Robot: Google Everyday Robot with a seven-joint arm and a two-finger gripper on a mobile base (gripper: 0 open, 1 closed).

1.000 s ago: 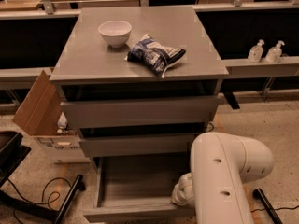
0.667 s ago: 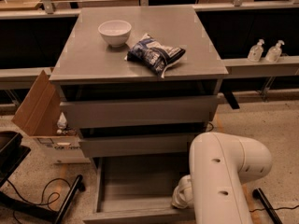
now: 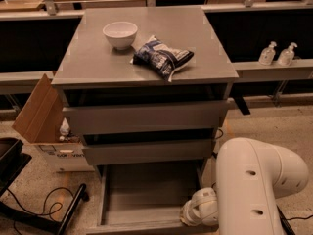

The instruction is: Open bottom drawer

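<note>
The bottom drawer (image 3: 146,195) of the grey cabinet (image 3: 146,48) stands pulled out toward me, and its wide shallow grey tray is bare inside. Its flat front runs along the lower edge of the view. The two drawer fronts above it are pushed in. My white arm (image 3: 259,185) comes in from the lower right. My gripper (image 3: 191,218) sits low at the right front corner of the open drawer, mostly hidden behind the rounded white wrist.
A white bowl (image 3: 120,33) and a blue-and-white snack bag (image 3: 162,58) lie on the cabinet top. An open cardboard box (image 3: 41,119) stands at the left. A black chair base and cables (image 3: 44,209) lie lower left. Two pump bottles (image 3: 278,54) stand on a ledge at right.
My wrist and arm have moved a little to the right, toward me, and the bottom drawer has slid slightly further out.
</note>
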